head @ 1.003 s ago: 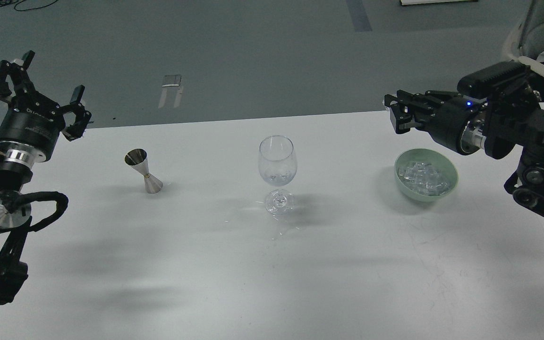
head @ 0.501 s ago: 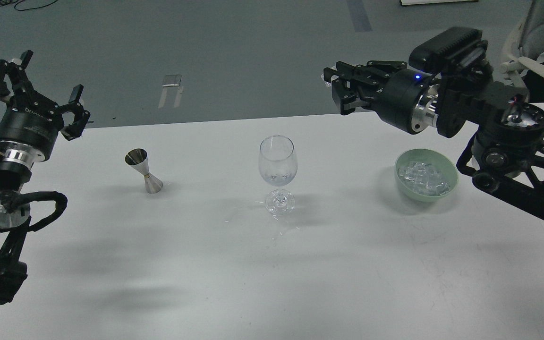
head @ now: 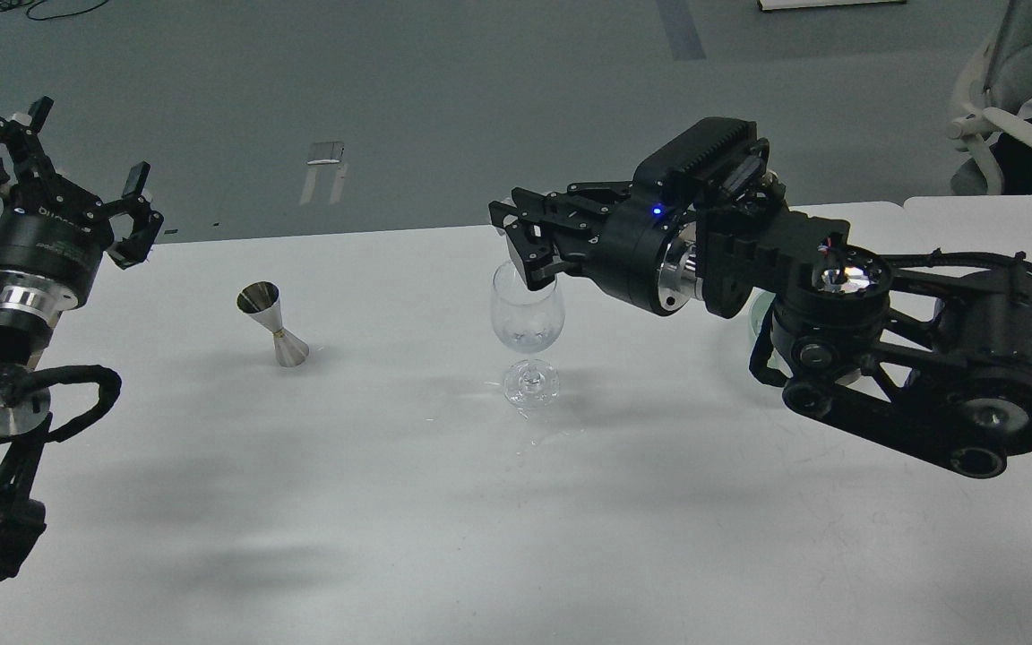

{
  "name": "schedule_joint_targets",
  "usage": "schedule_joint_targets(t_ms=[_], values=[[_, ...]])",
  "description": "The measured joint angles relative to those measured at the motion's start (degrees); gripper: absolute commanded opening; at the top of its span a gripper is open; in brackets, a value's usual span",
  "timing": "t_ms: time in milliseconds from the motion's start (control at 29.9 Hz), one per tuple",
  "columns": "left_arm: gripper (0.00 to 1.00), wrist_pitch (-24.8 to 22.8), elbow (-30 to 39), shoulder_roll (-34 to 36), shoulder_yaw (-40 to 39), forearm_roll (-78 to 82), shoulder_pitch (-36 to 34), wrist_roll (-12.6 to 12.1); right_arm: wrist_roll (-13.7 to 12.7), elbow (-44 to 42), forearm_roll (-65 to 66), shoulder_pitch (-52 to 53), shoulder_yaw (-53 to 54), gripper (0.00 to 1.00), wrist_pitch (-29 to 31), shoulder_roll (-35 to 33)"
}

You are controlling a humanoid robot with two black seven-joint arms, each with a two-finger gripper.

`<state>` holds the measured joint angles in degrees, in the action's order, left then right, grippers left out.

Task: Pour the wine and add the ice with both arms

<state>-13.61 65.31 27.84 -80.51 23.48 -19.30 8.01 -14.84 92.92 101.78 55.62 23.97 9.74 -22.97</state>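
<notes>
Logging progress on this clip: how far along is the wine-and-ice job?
Done, seemingly: a little clear liquid sits in the stemmed wine glass, and the steel hourglass jigger stands alone. In hand: the right gripper is at the glass rim; any cube it carries is not discernible. The open left gripper idles.

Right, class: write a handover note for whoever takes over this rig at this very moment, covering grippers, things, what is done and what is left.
Left gripper: open, empty, raised at the table's left edge.
Right gripper: over the rim of the clear stemmed wine glass; whether it holds ice cannot be told.
Steel hourglass jigger: upright, left of the glass.
Pale green bowl: mostly hidden behind the right arm.
Done: a little clear liquid in the glass.
Left: adding ice.
</notes>
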Motion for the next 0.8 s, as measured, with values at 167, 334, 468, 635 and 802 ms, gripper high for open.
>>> schedule_joint_targets(t_ms=[167, 334, 468, 635, 802], values=[[0.98, 0.0, 0.0, 0.0, 0.0, 0.0, 0.0, 0.0, -0.4, 0.0, 0.1, 0.3, -2.5, 0.17, 0.0, 0.0], [0.98, 0.0, 0.0, 0.0, 0.0, 0.0, 0.2, 0.0, -1.8, 0.0, 0.1, 0.1, -3.4, 0.17, 0.0, 0.0], [0.98, 0.0, 0.0, 0.0, 0.0, 0.0, 0.4, 0.0, -2.2, -0.5, 0.1, 0.3, -3.5, 0.18, 0.0, -0.1], [0.98, 0.0, 0.0, 0.0, 0.0, 0.0, 0.5, 0.0, -3.8, -0.6, 0.1, 0.5, -3.5, 0.19, 0.2, -0.2], [0.98, 0.0, 0.0, 0.0, 0.0, 0.0, 0.5, 0.0, -4.1, -0.6, 0.1, 0.2, -3.5, 0.2, 1.5, -0.3]])
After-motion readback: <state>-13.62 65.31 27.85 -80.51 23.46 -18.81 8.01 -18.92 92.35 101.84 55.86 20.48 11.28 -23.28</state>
